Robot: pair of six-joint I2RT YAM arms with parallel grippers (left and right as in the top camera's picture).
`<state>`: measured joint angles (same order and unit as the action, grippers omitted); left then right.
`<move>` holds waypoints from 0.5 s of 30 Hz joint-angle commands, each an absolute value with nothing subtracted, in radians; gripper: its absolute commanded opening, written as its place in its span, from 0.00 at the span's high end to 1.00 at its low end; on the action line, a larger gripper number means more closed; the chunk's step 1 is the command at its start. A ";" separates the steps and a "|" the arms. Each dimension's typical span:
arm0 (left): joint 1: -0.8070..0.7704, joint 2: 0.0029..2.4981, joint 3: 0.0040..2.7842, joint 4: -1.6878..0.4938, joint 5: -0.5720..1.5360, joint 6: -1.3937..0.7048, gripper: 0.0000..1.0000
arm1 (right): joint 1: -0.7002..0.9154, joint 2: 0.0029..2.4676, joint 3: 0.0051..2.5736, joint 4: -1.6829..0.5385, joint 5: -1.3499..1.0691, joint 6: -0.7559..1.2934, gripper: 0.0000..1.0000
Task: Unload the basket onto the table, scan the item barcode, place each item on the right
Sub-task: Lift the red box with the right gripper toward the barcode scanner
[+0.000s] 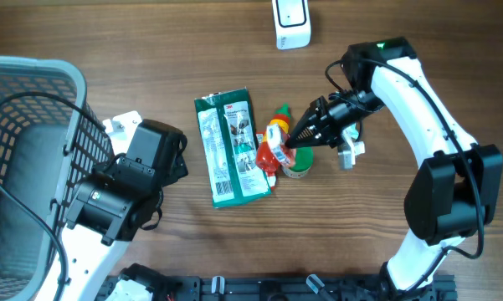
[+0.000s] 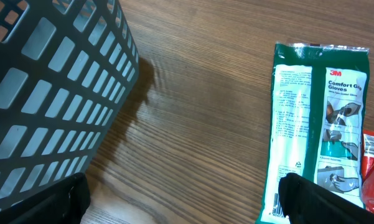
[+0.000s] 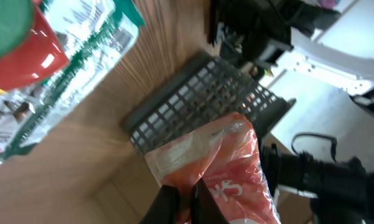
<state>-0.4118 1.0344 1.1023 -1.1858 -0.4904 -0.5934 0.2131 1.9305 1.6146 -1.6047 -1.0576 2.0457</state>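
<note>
My right gripper is shut on the edge of a red-orange plastic packet with white print, which hangs well above the table. In the overhead view this gripper holds the packet over a red bottle with a green cap. A green 3M gloves pack lies flat to the packet's left, its barcode near my left gripper's right finger. My left gripper stands open above bare wood between the basket and the gloves pack. The white scanner stands at the far edge.
A dark grey mesh basket fills the left side of the table, close to my left arm. The same basket is at the left in the left wrist view. Bare wood lies between the items and the scanner.
</note>
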 commanded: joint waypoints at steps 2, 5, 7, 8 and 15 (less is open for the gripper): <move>-0.406 1.034 1.098 -1.186 -0.510 -0.611 0.00 | 0.208 1.914 1.631 -1.609 -1.174 2.067 0.96; -0.406 1.034 1.098 -1.186 -0.510 -0.611 0.00 | 0.202 1.914 1.631 -1.609 -1.176 2.067 0.96; -0.406 1.034 1.098 -1.186 -0.510 -0.611 0.00 | 0.193 1.914 1.631 -1.608 -1.143 2.030 0.96; -0.406 1.034 1.098 -1.186 -0.510 -0.611 0.00 | 0.182 1.914 1.631 -1.609 -1.121 1.902 0.96; -0.406 1.034 1.098 -1.186 -0.510 -0.611 0.00 | 0.047 1.914 1.631 -1.579 -0.986 0.953 0.96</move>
<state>-0.4118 1.0344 1.1023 -1.1858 -0.4904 -0.5934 0.1017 1.9305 1.6146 -1.6032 -1.0832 1.3380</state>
